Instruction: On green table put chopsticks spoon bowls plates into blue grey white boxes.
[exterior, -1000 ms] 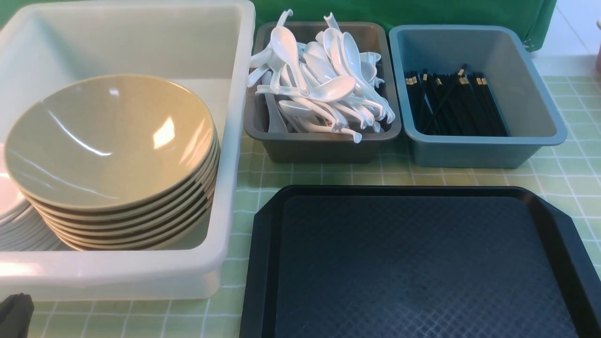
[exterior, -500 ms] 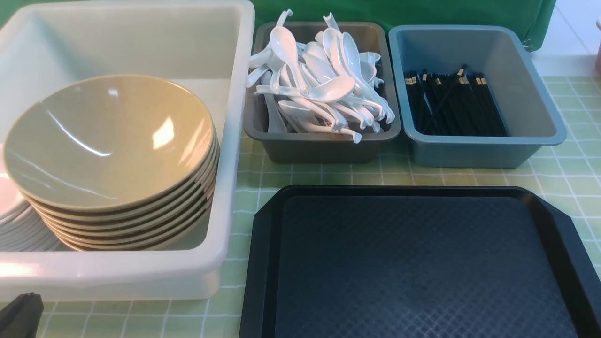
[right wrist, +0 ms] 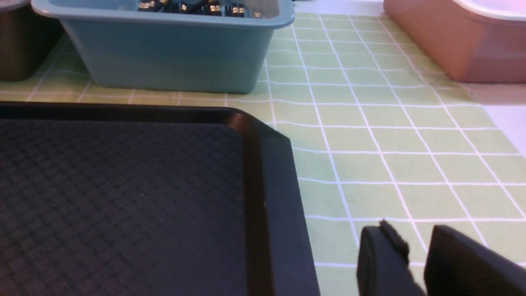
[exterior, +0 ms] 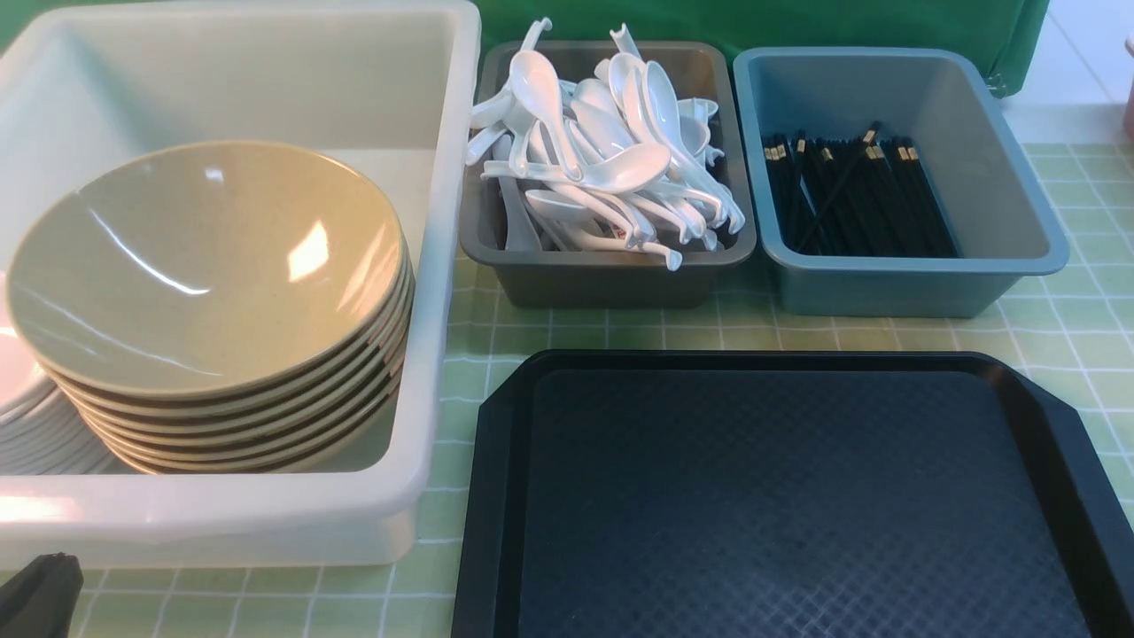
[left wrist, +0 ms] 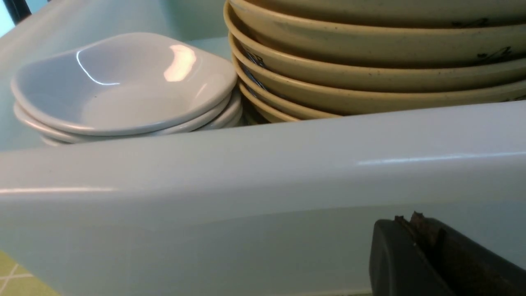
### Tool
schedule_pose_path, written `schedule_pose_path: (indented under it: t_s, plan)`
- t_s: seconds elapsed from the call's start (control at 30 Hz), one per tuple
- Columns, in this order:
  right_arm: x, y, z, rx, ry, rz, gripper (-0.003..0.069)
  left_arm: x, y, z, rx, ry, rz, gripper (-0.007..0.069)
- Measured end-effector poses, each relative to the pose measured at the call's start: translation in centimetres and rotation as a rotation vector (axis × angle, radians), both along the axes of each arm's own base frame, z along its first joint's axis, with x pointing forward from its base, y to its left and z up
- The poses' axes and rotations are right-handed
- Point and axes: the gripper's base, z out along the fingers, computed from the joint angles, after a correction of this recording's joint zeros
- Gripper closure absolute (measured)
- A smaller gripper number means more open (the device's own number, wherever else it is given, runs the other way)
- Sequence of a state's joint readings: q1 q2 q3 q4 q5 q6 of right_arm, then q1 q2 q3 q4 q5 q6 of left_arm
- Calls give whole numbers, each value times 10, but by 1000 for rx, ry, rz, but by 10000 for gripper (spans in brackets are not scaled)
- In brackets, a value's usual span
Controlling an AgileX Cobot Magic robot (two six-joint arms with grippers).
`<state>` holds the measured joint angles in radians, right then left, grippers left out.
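Observation:
Several olive-beige bowls (exterior: 204, 266) are stacked in the big white box (exterior: 443, 266), with white plates (left wrist: 123, 82) piled beside them. The grey box (exterior: 611, 283) is heaped with white spoons (exterior: 611, 159). Black chopsticks (exterior: 855, 195) lie in the blue box (exterior: 895, 288). My left gripper (left wrist: 407, 220) is shut and empty, low against the white box's outer front wall; its tip (exterior: 40, 589) shows in the front view's lower left corner. My right gripper (right wrist: 415, 238) is open with nothing between its fingers, over the green table (right wrist: 390, 164) just right of the tray.
A flat black tray (exterior: 780, 496) with nothing on it lies in front of the grey and blue boxes. A pink tub (right wrist: 444, 45) stands far right on the table's edge. A dark green cloth (exterior: 797, 22) hangs behind the boxes.
The left gripper's tip has edged slightly right in the front view's lower left corner. Nothing else has moved.

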<state>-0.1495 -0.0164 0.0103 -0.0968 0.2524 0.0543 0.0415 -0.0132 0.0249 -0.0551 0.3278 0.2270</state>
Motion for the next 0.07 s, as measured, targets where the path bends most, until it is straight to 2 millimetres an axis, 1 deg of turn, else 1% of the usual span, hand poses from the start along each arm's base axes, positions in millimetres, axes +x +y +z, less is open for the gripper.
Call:
schedule_pose_path:
  t_s: [0.07]
  plan:
    - [0, 0, 0, 0, 0, 0, 475, 0, 0, 0, 0, 0, 0, 625]
